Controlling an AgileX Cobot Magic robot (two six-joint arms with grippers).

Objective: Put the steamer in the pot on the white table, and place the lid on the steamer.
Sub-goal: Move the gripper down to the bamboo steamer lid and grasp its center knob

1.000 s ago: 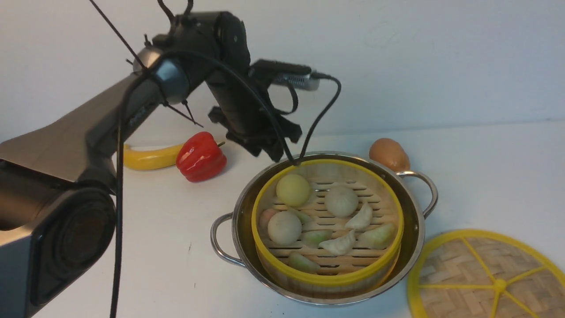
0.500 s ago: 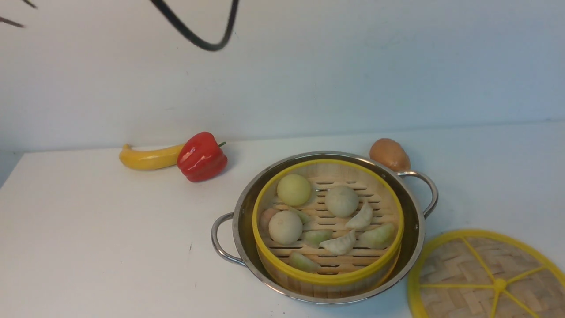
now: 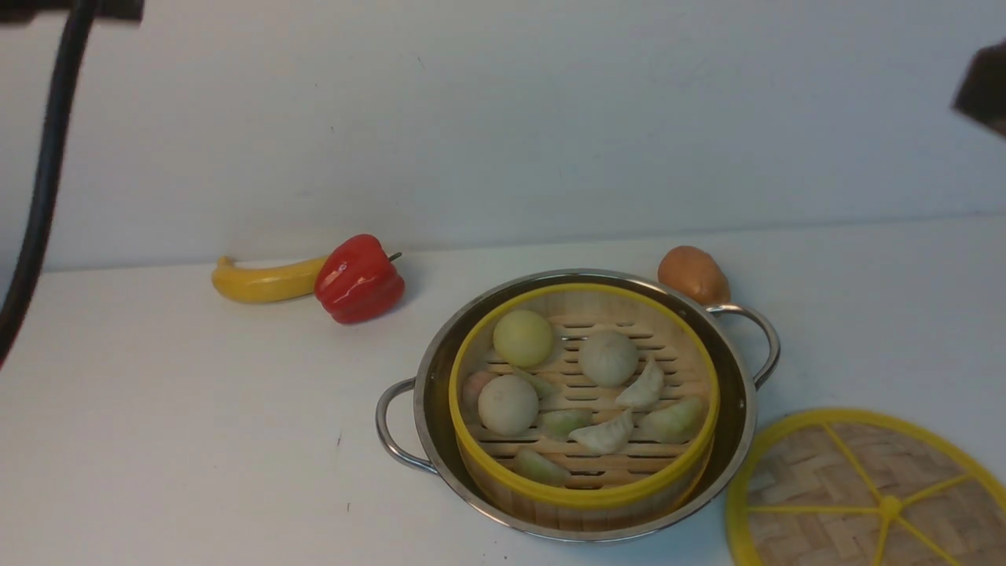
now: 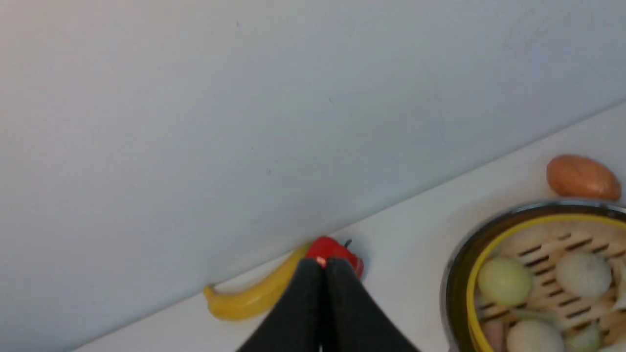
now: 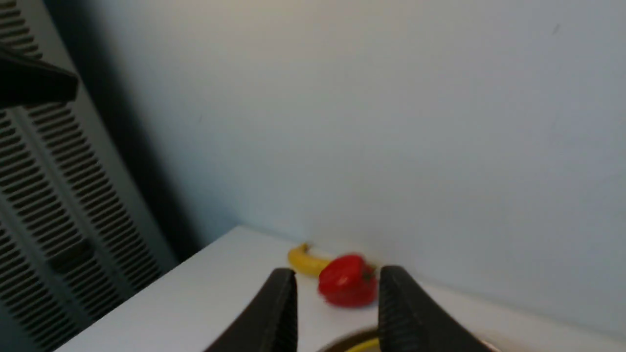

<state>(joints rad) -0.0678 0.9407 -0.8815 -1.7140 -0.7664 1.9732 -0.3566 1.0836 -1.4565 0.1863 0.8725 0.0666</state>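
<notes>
The steamer [image 3: 581, 393], with pale buns and dumplings on its slatted floor, sits inside the steel pot [image 3: 731, 393] on the white table [image 3: 196, 440]. The lid [image 3: 833, 487] lies flat on the table to the pot's right, partly cut off by the frame. The left wrist view shows my left gripper [image 4: 323, 266] shut and empty, high above the table, with the steamer [image 4: 543, 244] and pot [image 4: 457, 278] off to one side. My right gripper [image 5: 337, 278] is open and empty, also raised. Neither gripper's fingers show in the front view.
A red pepper [image 3: 359, 279] and a yellow banana [image 3: 263, 283] lie at the back left by the wall. A brown potato [image 3: 692, 275] sits behind the pot's right handle. A black cable [image 3: 39, 181] hangs at the left edge. A blurred dark arm part [image 3: 982, 86] shows upper right.
My left arm, which hung over the pot's far left rim, has lifted out of the front view, leaving only its cable. A dark part of the right arm has entered at upper right.
</notes>
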